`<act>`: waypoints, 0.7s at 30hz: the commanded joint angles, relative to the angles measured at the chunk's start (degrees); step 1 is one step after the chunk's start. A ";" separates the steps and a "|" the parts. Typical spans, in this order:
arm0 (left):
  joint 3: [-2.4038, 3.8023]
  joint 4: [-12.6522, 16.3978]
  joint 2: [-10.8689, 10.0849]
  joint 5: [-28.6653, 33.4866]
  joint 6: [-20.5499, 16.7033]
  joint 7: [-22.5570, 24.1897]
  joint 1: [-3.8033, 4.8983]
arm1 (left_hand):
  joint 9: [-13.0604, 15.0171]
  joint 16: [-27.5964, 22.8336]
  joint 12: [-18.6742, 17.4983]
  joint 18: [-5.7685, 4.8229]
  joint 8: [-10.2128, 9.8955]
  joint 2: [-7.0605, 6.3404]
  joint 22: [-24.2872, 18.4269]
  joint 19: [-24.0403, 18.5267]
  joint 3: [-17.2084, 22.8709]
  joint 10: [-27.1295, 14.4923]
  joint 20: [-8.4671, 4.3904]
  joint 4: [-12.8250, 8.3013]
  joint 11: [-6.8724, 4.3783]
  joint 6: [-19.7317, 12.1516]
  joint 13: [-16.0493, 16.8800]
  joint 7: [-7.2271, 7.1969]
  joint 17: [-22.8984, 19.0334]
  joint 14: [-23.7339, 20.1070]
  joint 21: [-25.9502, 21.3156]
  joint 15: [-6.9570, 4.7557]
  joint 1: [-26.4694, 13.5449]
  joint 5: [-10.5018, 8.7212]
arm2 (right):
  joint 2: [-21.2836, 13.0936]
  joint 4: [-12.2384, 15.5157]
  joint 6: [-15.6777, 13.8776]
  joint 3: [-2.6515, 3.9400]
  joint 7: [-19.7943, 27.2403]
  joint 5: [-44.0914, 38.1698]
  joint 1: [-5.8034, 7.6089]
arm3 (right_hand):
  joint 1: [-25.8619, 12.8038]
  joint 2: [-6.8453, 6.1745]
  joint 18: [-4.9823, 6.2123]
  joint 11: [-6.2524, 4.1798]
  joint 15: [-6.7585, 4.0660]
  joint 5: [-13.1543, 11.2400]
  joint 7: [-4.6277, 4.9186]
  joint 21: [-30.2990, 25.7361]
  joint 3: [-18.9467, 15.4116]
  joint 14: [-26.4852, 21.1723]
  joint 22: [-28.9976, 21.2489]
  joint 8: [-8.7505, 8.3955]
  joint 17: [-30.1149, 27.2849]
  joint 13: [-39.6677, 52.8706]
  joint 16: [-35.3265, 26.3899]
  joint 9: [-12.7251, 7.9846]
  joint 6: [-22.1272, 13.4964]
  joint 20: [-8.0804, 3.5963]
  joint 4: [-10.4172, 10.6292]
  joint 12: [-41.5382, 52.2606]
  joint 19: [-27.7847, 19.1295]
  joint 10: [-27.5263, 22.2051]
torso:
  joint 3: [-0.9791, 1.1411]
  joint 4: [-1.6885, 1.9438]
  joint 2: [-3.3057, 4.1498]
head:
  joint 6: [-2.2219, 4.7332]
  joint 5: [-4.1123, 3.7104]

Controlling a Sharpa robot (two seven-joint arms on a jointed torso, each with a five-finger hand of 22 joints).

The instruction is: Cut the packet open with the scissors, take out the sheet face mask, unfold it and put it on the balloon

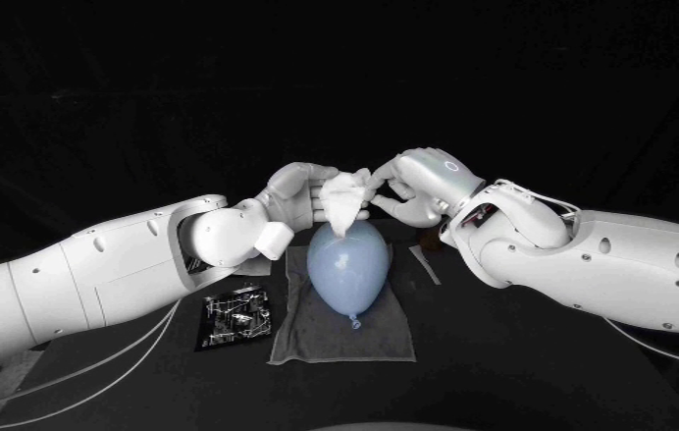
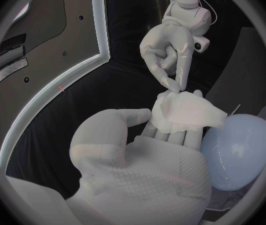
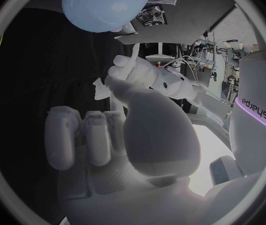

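A pale blue balloon lies on a grey cloth in the middle of the table, knot toward me. Just above its far end both hands hold the white sheet face mask, still crumpled. My left hand has the mask draped over its fingers with the thumb against its edge. My right hand pinches the mask's upper corner from the other side; the left wrist view shows that hand above the balloon. The right wrist view shows the balloon, my left hand and my right hand.
The black packet, cut open, lies left of the cloth under my left forearm. A thin pale strip lies on the table to the right of the cloth. The table in front of the cloth is bare black.
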 commanded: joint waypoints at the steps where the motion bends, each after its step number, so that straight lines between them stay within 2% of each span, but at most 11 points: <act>1: 0.10 -0.10 0.09 -0.06 0.61 1.71 0.11 | -0.05 0.13 -0.26 0.39 -0.19 0.14 0.05 0.54 0.31 0.09 0.04 0.09 0.40 -0.06 -0.24 4.17 0.07 0.42 0.33 -0.04 0.50 -0.07 | -0.73 0.62 -0.84 0.01 1.63 0.44 -0.07 | -0.74 -0.06 -0.52 -0.56 -0.44 0.04 -0.05 0.27 0.47 6.07 8.89 0.23 15.05 14.97 0.25 0.17 -0.34 -0.47 0.01 0.32 1.99 5.90 | -0.02 -0.05 0.00 | -0.05 -0.01; 13: 0.10 -0.38 0.09 -0.06 0.46 1.60 0.11 | -0.05 0.10 -0.30 0.41 -0.26 0.05 0.06 0.71 0.36 0.10 0.04 0.23 0.42 -0.05 -0.25 4.22 0.07 0.46 0.32 -0.03 0.97 -0.07 | -2.80 1.13 -1.54 0.01 7.02 5.40 -0.16 | -1.30 -0.13 -0.58 -0.59 -0.46 0.02 -0.09 0.44 1.01 6.07 9.08 0.63 15.05 14.95 0.25 0.66 -0.65 -0.50 -0.11 0.29 2.08 5.89 | -0.02 0.02 0.00 | -0.24 0.00; 15: 0.10 -0.37 0.08 -0.06 0.45 1.52 0.11 | -0.05 0.10 -0.30 0.41 -0.26 0.05 0.06 0.71 0.36 0.10 0.04 0.23 0.42 -0.05 -0.25 4.22 0.07 0.46 0.32 -0.03 0.97 -0.07 | -2.98 1.15 -2.46 0.01 8.22 6.69 -0.18 | -1.48 -0.13 -0.54 -0.59 -0.47 0.04 -0.09 0.30 1.13 6.07 8.96 0.72 15.05 14.97 0.25 0.79 -0.78 -0.51 -0.09 0.32 2.00 5.90 | -0.03 0.01 -0.01 | -0.18 0.04; 18: 0.10 -0.32 0.13 -0.09 0.47 1.37 0.11 | -0.05 0.08 -0.31 0.42 -0.29 0.02 0.05 0.66 0.36 0.10 0.05 0.28 0.44 -0.05 -0.26 4.24 0.06 0.45 0.30 -0.02 1.12 -0.07 | -2.98 1.28 -5.63 0.01 11.84 9.65 -0.21 | -2.15 -0.27 -0.43 -0.46 -0.46 0.20 0.12 -0.11 1.43 6.07 8.67 0.78 15.05 14.85 0.25 1.33 -1.85 -0.52 -0.01 0.12 1.77 5.83 | -0.01 0.09 -0.03 | -0.12 0.06; 21: 0.10 -0.28 0.16 -0.12 0.45 1.26 0.11 | -0.05 0.07 -0.32 0.42 -0.32 0.00 0.05 0.70 0.36 0.09 0.05 0.32 0.45 -0.06 -0.26 4.26 0.06 0.45 0.30 -0.02 1.21 -0.07 | -2.83 1.64 -9.00 0.01 15.13 11.88 -0.22 | -3.29 -0.57 -0.38 0.12 -0.11 0.19 0.81 -0.34 0.61 6.07 8.54 -0.48 15.05 14.41 0.25 1.53 -4.80 -0.35 0.49 -0.61 1.66 5.55 | 0.02 0.11 0.03 | -0.09 0.18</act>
